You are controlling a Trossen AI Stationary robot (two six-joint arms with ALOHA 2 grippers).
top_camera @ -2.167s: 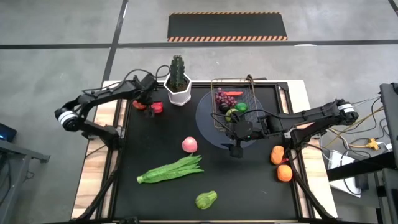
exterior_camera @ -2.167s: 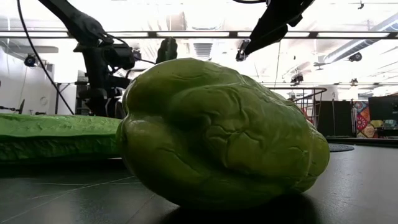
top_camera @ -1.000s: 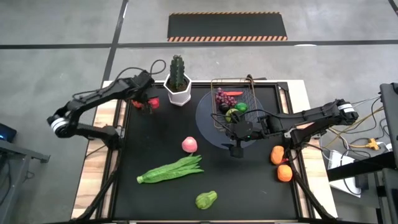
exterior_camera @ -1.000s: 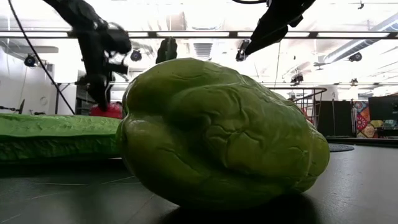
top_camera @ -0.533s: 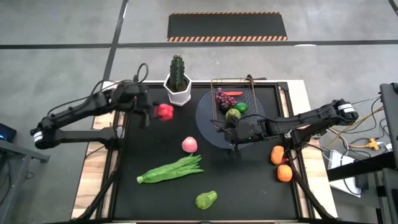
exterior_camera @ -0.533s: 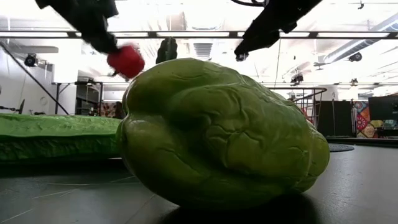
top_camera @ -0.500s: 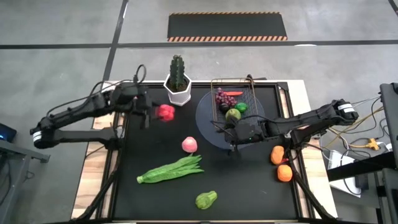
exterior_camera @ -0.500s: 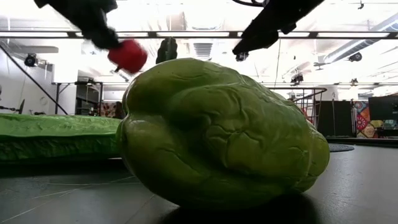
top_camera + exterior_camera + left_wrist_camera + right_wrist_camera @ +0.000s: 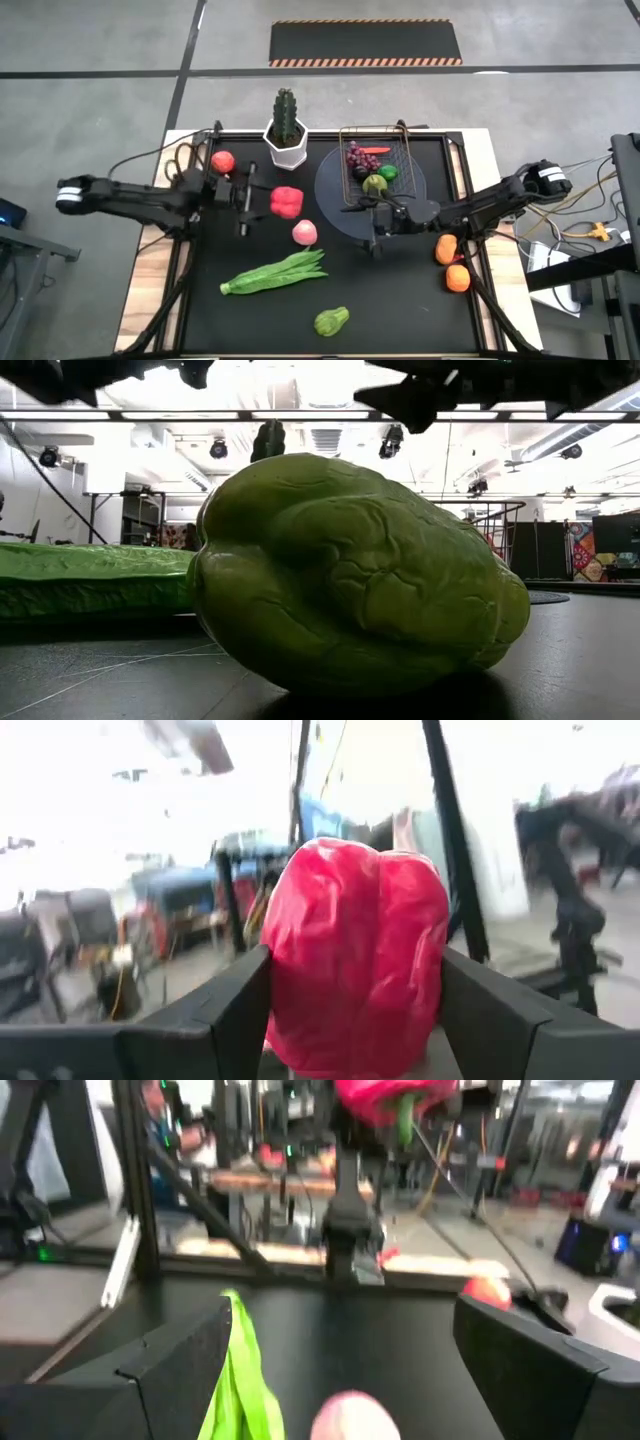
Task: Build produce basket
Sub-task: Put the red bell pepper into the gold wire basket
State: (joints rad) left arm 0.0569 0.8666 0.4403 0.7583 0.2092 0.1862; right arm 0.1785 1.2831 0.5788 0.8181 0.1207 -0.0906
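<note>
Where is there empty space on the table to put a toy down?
Bare mat lies between the green beans and the oranges, and nearer than the green chayote. It is crowded around the basket and cactus pot.

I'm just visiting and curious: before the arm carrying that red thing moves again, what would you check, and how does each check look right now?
1. Grip: left gripper fingers clamp the red pepper on both sides: ok.
2. Pepper lifted off the table: ok, judging by the left wrist view.
3. Basket has room: cannot tell; grapes, a carrot and green fruit already lie inside.
4. Way to the basket: not ok yet; the right gripper, open, waits just in front of the basket.
5. Cactus pot stands apart from the pepper: ok.
</note>
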